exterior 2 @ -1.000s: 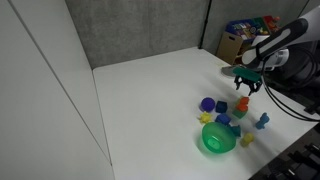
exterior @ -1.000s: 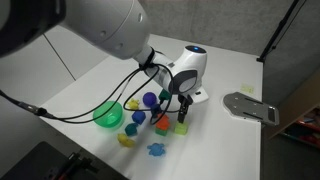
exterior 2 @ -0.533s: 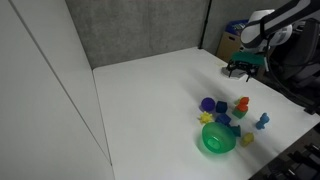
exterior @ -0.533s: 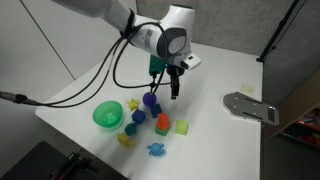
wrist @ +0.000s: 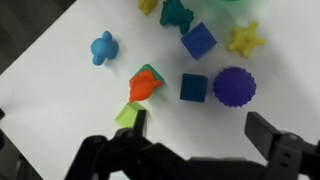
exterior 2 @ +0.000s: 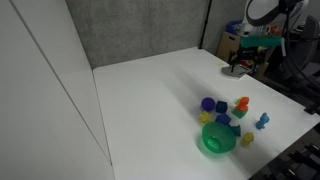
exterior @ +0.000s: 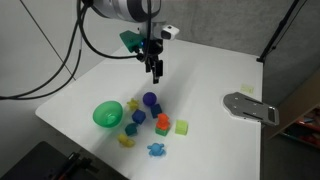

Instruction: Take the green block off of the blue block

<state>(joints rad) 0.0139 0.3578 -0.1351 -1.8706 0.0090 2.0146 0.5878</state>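
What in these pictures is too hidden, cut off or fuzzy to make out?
- Wrist view: the green bowl is cut off by the top edge.
- Wrist view: a pincer finger covers the lower corner of the green block.
- In an exterior view: the pincer is too small and blurred to show its opening.

We see the gripper (exterior: 155,71) high above the surface (exterior: 215,70), with free air under it. Far below it, the orange piece (wrist: 145,85) stands just beside the green block (wrist: 127,117) and narrows the room there; the block's outer side is open.
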